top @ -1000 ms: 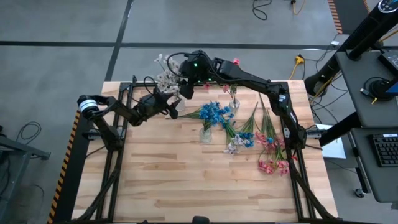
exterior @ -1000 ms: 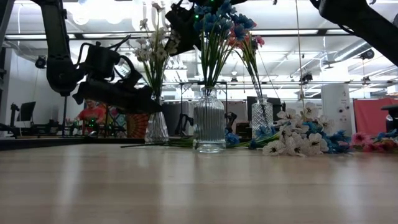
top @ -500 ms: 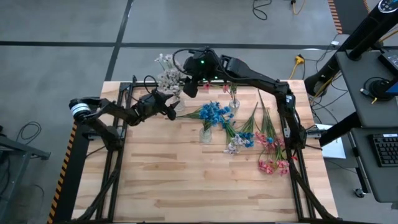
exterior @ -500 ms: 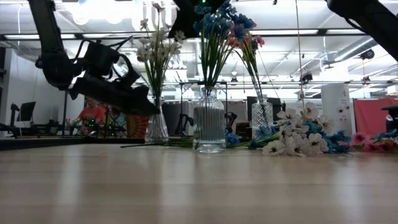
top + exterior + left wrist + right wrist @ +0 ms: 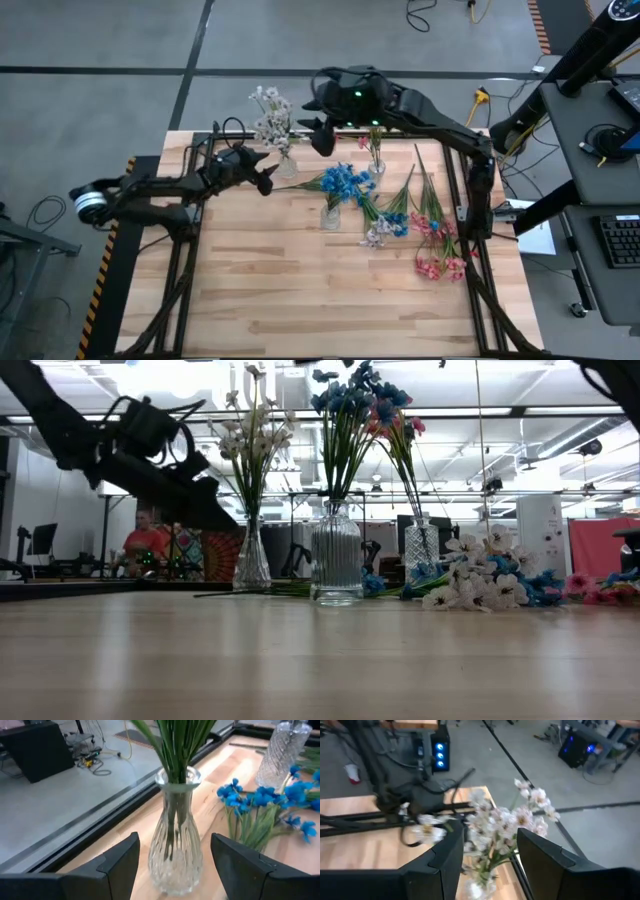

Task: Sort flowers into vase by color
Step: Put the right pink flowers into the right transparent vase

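Both arms have pulled back from the clear glass vase with white flowers [image 5: 284,165]. Now the left tool [image 5: 262,178] hangs low just beside that vase, fingers wide apart and holding nothing. In the left wrist view the vase stands right in front of it, framed between its two dark fingers [image 5: 120,865] but not touched. The left arm lies stretched out long and low over the counter's [image 5: 300,290] left edge. The right tool [image 5: 322,138] hovers higher up, past the white blooms, partly open with nothing in it. Its arm reaches across from the other side in a big bend.

The job looks about half done. White flowers stand in one vase. Blue flowers [image 5: 345,182] sit in a ribbed clear glass vase [image 5: 336,565] near the middle, below the right tool. A small clear vase [image 5: 376,166] holds a few pink ones. A loose pile of pink, blue and white sprays [image 5: 425,235] lies flat on the wood, well away from both tools. Those need sorting next.
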`<control>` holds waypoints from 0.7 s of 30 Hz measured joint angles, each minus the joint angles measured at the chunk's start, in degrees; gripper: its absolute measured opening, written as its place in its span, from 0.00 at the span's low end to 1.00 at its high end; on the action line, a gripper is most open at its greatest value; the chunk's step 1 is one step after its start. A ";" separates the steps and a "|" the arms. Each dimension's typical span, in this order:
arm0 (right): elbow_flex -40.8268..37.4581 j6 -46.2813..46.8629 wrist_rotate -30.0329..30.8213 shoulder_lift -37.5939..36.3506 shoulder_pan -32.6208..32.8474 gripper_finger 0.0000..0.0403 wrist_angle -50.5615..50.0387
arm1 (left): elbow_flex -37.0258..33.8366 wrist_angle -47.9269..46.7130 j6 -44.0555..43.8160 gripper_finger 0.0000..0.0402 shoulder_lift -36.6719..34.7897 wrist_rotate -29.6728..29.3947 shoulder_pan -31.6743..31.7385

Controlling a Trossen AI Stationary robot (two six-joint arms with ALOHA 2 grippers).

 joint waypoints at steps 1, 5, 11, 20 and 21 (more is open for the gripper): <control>0.00 0.03 0.00 -0.80 0.55 0.44 -0.56 | 0.00 -2.31 -0.20 0.57 -1.59 -0.34 0.00; 0.00 1.53 -0.04 -3.69 3.06 0.44 -4.36 | 0.00 -11.45 -2.14 0.57 -7.37 -1.59 -0.12; 0.00 6.11 -0.09 -6.93 6.73 0.44 -14.78 | 0.00 -23.41 -6.01 0.57 -15.55 -1.75 -1.58; 0.00 17.34 -0.07 -8.49 10.00 0.44 -34.52 | 0.73 -31.22 -10.11 0.57 -26.53 -1.74 -9.56; 0.00 18.64 -0.07 -8.49 10.48 0.44 -36.64 | 1.01 -31.33 -10.13 0.57 -27.36 -1.76 -10.73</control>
